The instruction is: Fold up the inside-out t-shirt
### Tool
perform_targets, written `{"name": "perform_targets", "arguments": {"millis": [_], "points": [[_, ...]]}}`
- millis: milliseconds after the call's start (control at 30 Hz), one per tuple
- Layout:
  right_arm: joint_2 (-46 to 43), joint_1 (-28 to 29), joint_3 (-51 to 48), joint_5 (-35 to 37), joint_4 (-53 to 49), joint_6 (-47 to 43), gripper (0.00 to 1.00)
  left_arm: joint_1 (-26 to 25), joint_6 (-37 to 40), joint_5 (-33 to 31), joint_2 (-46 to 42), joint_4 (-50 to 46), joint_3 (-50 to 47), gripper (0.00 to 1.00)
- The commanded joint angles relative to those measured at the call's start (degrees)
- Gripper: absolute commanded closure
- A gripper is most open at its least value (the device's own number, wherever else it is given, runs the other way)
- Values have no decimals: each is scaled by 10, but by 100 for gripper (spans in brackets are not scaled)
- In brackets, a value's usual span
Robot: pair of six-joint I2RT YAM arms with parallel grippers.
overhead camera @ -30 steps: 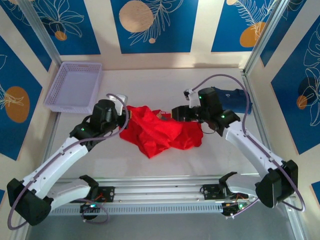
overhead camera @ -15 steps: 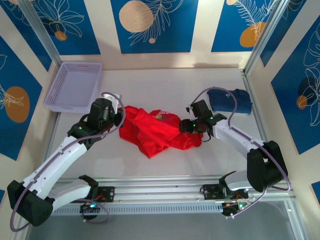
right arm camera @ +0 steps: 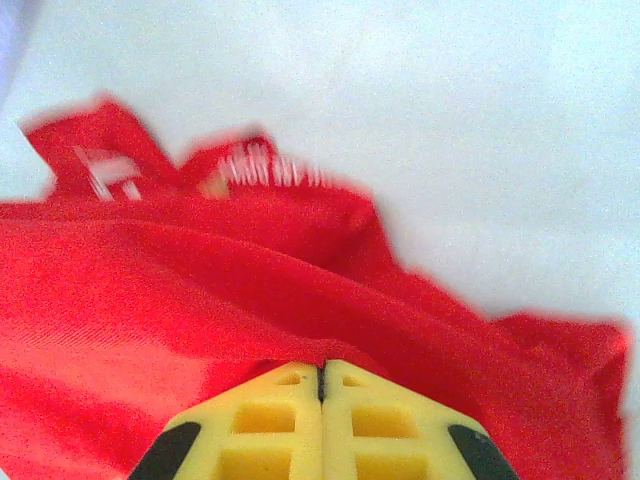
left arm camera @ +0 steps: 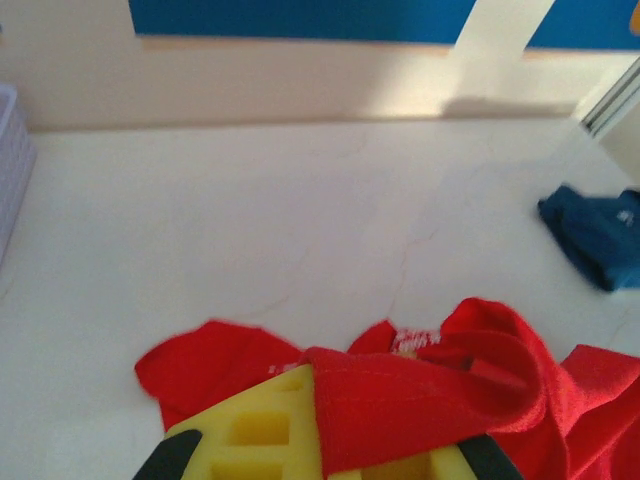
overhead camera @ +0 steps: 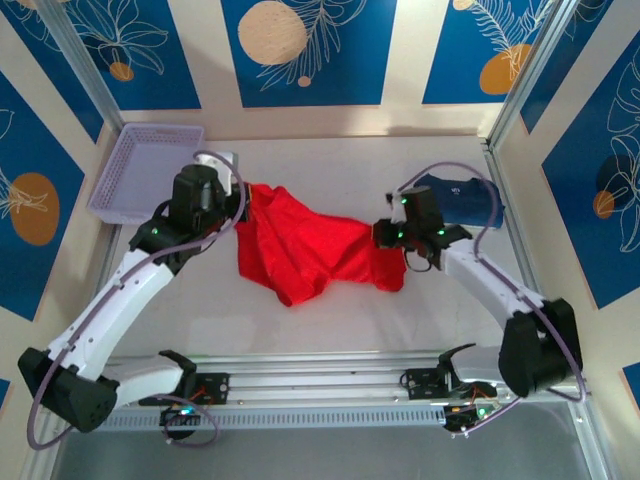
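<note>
- The t-shirt (overhead camera: pixel 300 250) lies across the middle of the table (overhead camera: pixel 330 320).
- The basket (overhead camera: pixel 150 175) sits in the far left corner.
- The other garment (overhead camera: pixel 470 200) lies at the right edge, apart from the t-shirt.

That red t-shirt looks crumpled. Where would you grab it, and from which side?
Probably by its left and right edges, each approached from its own side: the t-shirt is soft and crumpled, so opposite holds can pull it flat. The left gripper and right gripper are shut there.

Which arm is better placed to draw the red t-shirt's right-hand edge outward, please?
Right, I'd judge: the right gripper is shut on the t-shirt at that edge, while the left gripper holds the opposite side.
</note>
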Motion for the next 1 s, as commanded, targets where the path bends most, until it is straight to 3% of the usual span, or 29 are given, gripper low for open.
{"name": "perform_targets", "arguments": {"millis": [0, 200, 367, 467, 633, 767, 967], "points": [[-55, -22, 87, 24, 9, -34, 100, 9, 17, 8, 38, 14, 93, 100], [-76, -24, 239, 46, -31, -81, 100, 26, 72, -3, 135, -51, 324, 100], [-106, 44, 224, 44, -25, -91, 100, 77, 94, -18, 132, -61, 380, 100], [-104, 117, 151, 55, -24, -66, 99, 122, 94, -17, 109, -65, 346, 100], [-54, 203, 2, 39, 8, 21, 68, 156, 82, 17, 59, -33, 202, 100], [-41, 194, -26, 63, 6, 28, 51, 156, 54, 55, 25, -1, 81, 100], [2, 89, -12, 46, 3, 17, 43, 156, -3, 71, -15, 27, -44, 100]]}}
